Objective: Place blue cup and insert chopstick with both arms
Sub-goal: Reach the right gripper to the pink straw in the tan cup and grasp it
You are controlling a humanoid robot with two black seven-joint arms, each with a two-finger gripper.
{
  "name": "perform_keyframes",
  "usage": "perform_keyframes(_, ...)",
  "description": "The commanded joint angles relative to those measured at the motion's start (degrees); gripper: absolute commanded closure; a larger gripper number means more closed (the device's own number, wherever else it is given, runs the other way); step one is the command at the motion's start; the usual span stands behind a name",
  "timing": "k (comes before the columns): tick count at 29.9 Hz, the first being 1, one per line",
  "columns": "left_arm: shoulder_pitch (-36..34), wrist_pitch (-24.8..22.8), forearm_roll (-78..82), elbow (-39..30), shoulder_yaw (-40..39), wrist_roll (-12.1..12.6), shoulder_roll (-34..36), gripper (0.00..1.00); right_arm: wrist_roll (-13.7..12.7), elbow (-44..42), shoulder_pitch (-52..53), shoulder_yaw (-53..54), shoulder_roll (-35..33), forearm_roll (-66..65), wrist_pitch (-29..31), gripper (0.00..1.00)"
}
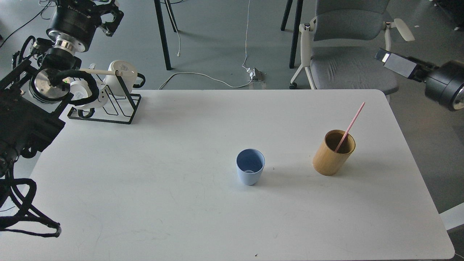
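Note:
The blue cup (250, 171) stands upright and empty near the middle of the white table (163, 188). The pink chopstick (351, 125) leans in the tan bamboo cylinder (332, 154) to the right of the cup, its top pointing up and right. My left gripper (90, 9) is raised at the top left, far from the cup, and its fingers run into the top edge. My right gripper (386, 58) comes in from the right edge, high above the table's far right corner, and its fingers cannot be told apart. Neither gripper touches anything.
A black wire rack (119, 105) with white mugs (121, 72) and a cream rod stands at the table's far left corner, beside my left arm. A grey chair (348, 61) stands behind the table's far right edge. Cables lie on the floor beyond.

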Motion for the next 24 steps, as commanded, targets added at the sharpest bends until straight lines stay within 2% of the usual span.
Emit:
perform_keyframes(1,1.5,0.0,0.0,0.0,-0.8,0.0,0.0,0.01,-1.6,-1.2,0.0,-5.2,2.7,-2.6,-0.2,0.02)
perform_keyframes(8,1.9,0.0,0.0,0.0,-0.9,-0.5,-0.3,0.01,-1.7,-5.3,-0.7,-12.0,8.2,-5.5,-1.6,0.07)
perform_keyframes(16,2.4,0.0,0.0,-0.1,-1.0,-0.5,0.1,0.01,-1.7,-9.0,-0.7,-13.0,12.9,-5.7,-1.7,0.14)
perform_keyframes(19,2.4,0.0,0.1,-0.1,-1.0,-0.5,0.0,0.01,-1.7,-11.8,-0.7,-13.0,14.2,-5.7,-1.7,0.22)
perform_keyframes(24,2.4,0.0,0.1,-0.1,-1.0,-0.6,-0.4,0.01,-1.8,-13.8,-0.3,-13.5,17.2,-6.8,-1.7,0.43)
